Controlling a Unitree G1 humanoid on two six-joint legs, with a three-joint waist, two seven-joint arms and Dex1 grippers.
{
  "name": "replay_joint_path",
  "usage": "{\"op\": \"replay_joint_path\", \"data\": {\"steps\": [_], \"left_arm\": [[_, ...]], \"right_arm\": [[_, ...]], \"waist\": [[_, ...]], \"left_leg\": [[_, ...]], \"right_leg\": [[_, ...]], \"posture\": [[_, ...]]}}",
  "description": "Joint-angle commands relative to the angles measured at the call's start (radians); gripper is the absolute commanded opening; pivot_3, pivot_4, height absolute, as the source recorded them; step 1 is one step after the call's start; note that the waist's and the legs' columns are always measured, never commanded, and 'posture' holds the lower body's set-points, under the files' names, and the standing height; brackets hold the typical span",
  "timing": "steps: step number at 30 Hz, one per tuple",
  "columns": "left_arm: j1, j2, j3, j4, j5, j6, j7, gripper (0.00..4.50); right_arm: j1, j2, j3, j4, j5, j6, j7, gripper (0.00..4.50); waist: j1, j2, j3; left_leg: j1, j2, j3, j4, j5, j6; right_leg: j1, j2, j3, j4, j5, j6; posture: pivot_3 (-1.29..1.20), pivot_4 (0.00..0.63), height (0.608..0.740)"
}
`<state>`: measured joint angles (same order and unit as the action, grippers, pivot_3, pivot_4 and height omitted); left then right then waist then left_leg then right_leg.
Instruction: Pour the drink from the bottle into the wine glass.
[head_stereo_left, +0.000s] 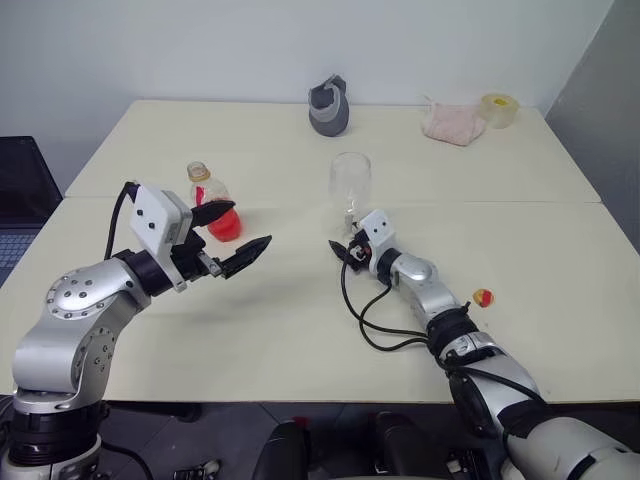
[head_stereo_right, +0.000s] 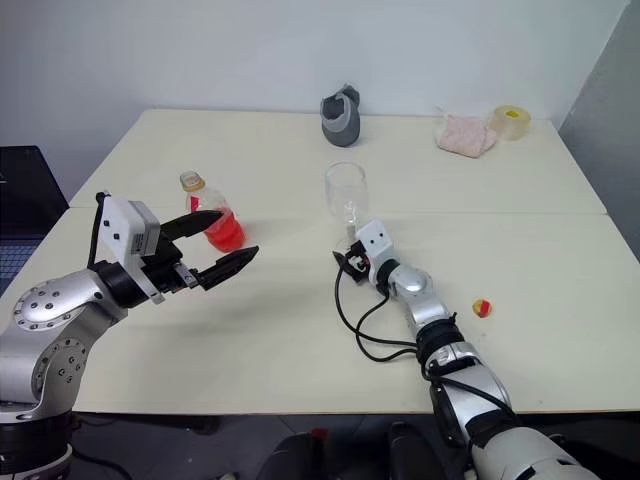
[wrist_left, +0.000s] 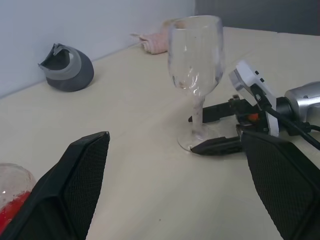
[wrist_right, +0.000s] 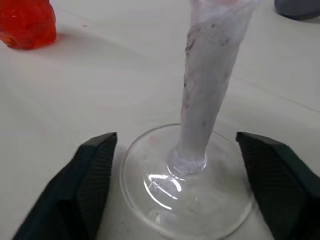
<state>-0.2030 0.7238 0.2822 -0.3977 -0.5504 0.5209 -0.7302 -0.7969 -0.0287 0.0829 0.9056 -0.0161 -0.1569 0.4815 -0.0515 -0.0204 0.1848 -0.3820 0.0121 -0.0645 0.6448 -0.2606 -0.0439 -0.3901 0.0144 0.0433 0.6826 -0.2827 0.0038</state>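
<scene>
Red drink (head_stereo_left: 224, 224) fills the bottom of the uncapped bottle (head_stereo_left: 207, 196) on the counter (head_stereo_left: 300, 320); the left tool (head_stereo_left: 240, 236) hovers beside it, spread wide, empty; the glass (head_stereo_left: 350, 185) stands upright mid-counter; the right tool (wrist_right: 180, 185) brackets its foot, fingers apart, not gripping; a cap (head_stereo_left: 482, 297) lies rightward.

- One wine glass (head_stereo_left: 351, 185), upright and empty, its foot between the spread jaws of the right gripper (head_stereo_left: 343, 250).
- One bottle (head_stereo_left: 212, 205), uncapped, with one pool of red drink (head_stereo_left: 224, 223) in its bottom, just beyond the open jaws of the left gripper (head_stereo_left: 232, 240).
- One small yellow-and-red cap (head_stereo_left: 482, 297), lying loose on the worktop (head_stereo_left: 300, 330), well to the right of the right jaws.
- One grey visor cap (head_stereo_left: 329, 107).
- One pink cloth (head_stereo_left: 452, 124).
- One roll of tape (head_stereo_left: 498, 109).
- Two grippers.
</scene>
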Motion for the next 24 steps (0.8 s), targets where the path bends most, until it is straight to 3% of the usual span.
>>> {"op": "replay_joint_path", "data": {"steps": [1,7,19,24], "left_arm": [[-0.005,0.021,0.046,-0.051,-0.011,-0.011,0.011,4.50],[-0.006,0.019,0.057,-0.065,-0.016,-0.008,0.024,4.50],[0.006,0.009,0.062,-0.092,-0.022,-0.010,0.040,4.50],[0.000,0.002,0.067,-0.095,-0.035,-0.013,0.056,4.50]], "right_arm": [[0.020,-0.011,-0.005,-0.099,0.020,0.030,0.021,4.44],[0.114,-0.059,-0.004,-0.287,0.034,0.150,0.067,4.44],[0.428,-0.252,0.046,-0.950,0.110,0.469,0.203,4.44],[0.476,-0.321,0.050,-1.082,0.146,0.525,0.239,4.44]], "waist": [[0.000,0.000,0.000],[0.002,0.000,0.000],[0.007,0.000,0.000],[0.009,0.000,0.000]], "left_leg": [[0.000,0.000,0.000,0.000,0.000,0.000],[0.000,0.000,0.000,0.000,0.000,0.000],[0.000,0.000,-0.001,0.000,0.000,0.000],[0.000,0.000,-0.001,0.000,0.000,0.000]], "right_leg": [[0.000,0.000,0.000,0.000,0.000,0.000],[0.000,0.000,0.000,0.000,0.000,0.000],[0.000,0.000,0.000,0.000,-0.001,0.001],[0.001,0.000,0.000,-0.001,-0.001,0.002]], "posture": [[0.00,0.150,0.740],[0.00,0.150,0.740],[0.00,0.150,0.740],[0.00,0.150,0.740]]}}
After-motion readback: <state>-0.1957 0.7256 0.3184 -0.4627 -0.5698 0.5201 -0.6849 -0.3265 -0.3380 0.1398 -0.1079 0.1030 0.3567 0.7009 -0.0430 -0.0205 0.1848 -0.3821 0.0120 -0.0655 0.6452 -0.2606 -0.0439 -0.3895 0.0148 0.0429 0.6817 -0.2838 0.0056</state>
